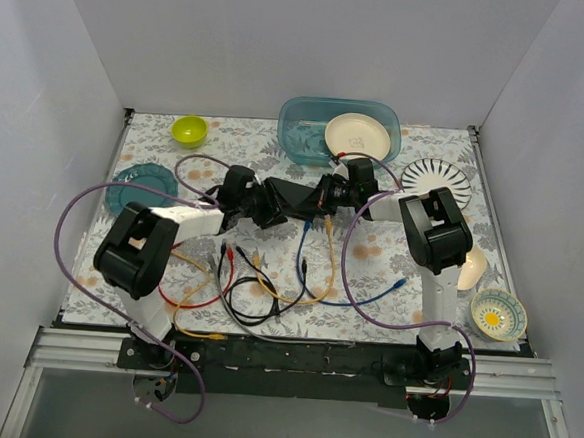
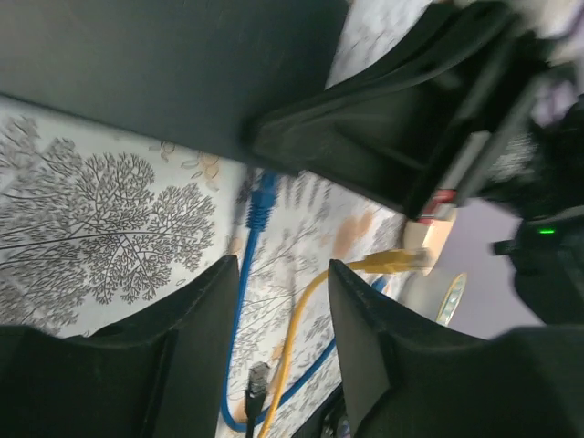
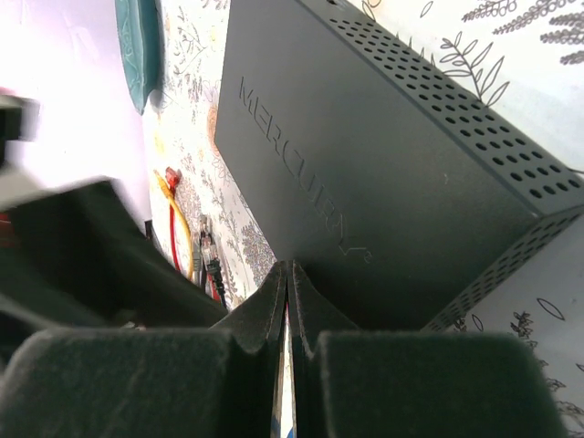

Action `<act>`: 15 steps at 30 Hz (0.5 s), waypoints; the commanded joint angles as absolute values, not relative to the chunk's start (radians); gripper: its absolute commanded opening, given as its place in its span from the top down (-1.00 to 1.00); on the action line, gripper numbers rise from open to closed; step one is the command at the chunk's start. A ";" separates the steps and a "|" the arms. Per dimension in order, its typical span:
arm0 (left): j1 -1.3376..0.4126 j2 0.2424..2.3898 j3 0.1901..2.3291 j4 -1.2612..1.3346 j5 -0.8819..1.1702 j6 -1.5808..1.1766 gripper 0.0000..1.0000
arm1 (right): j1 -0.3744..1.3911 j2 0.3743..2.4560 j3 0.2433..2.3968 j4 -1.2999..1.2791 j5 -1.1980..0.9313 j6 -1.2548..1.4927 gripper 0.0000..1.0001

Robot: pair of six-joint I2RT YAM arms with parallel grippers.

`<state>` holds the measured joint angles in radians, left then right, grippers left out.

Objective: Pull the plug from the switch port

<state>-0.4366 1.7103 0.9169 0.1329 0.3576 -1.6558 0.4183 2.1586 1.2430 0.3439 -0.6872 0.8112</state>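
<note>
From above, the switch [image 1: 291, 201] lies mid-table on the flowered cloth [image 1: 247, 146]. The left gripper [image 1: 251, 198] is at its left end and the right gripper [image 1: 326, 196] at its right. Loose cables trail toward the near edge.

In the left wrist view the fingers stand apart with nothing between them. The switch fills the top of the view. A blue plug [image 2: 262, 203] runs up to its edge and looks seated in a port, though the socket itself is in shadow. A yellow plug [image 2: 401, 262] lies free off to the right.

In the right wrist view the fingers are pressed together, tips at the edge of the switch's lid. I cannot tell whether they pinch anything.

My judgement is that this is the approach, with the plug not yet gripped. Next, the left gripper would have to straddle the blue plug body (not the cable), squeeze the latch and draw straight back along the port. The right would brace the switch — otherwise the box simply slides along.
</note>
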 commanded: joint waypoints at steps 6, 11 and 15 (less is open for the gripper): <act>-0.495 1.925 0.992 0.172 0.436 -1.644 0.22 | 0.411 2.192 1.189 0.198 -0.594 0.752 0.88; -0.502 1.991 1.014 0.192 0.425 -1.670 0.21 | 0.411 2.195 1.198 0.199 -0.595 0.762 0.88; -0.508 2.028 1.034 0.192 0.384 -1.692 0.22 | 0.411 2.195 1.195 0.199 -0.589 0.761 0.88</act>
